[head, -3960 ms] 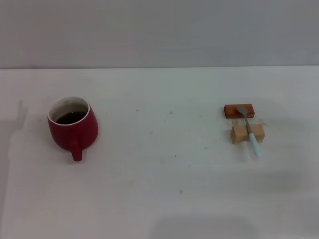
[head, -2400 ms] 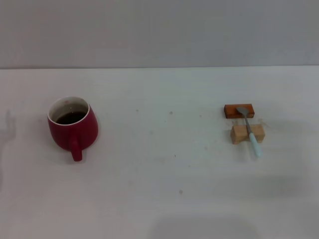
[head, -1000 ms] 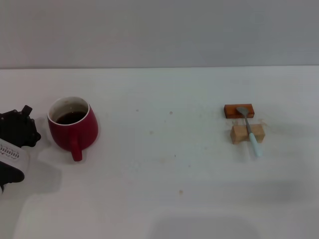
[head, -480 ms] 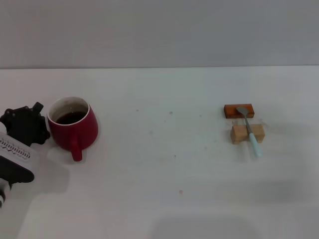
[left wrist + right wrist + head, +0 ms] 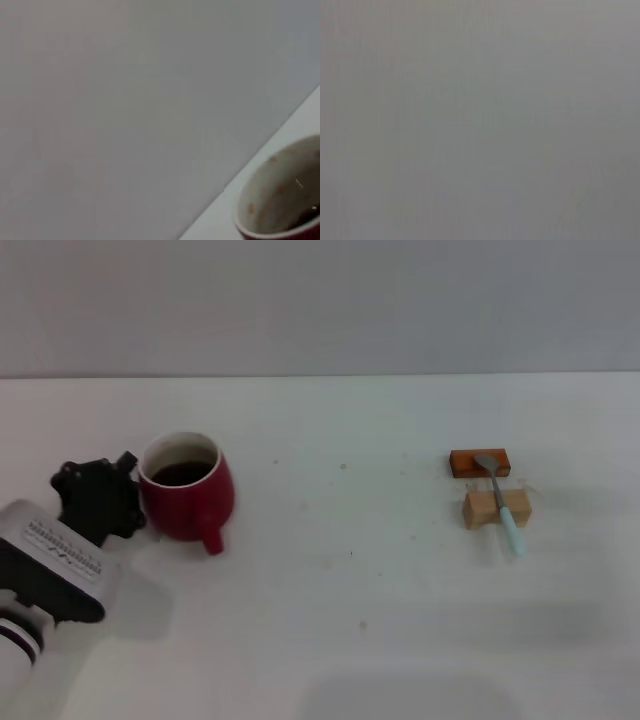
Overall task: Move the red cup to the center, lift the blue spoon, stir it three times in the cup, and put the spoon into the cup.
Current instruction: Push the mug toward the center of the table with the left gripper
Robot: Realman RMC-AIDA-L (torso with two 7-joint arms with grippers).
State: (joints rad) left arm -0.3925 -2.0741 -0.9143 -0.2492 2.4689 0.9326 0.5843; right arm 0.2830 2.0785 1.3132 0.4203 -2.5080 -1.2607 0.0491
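Head: looks down at the table (image 5: 400,640) from the front.
Left wrist: very near the cup (image 5: 280,200), also in head view (image 5: 187,487).
Right wrist: only grey.

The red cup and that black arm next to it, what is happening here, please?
The left end effector is against the far-left side of the red cup, which stands left of the table's center and holds dark liquid. The end effector does not grip the cup but presses on it, pushing it to the right. The blue spoon lies untouched on two small blocks at the right. The right arm is not in view.
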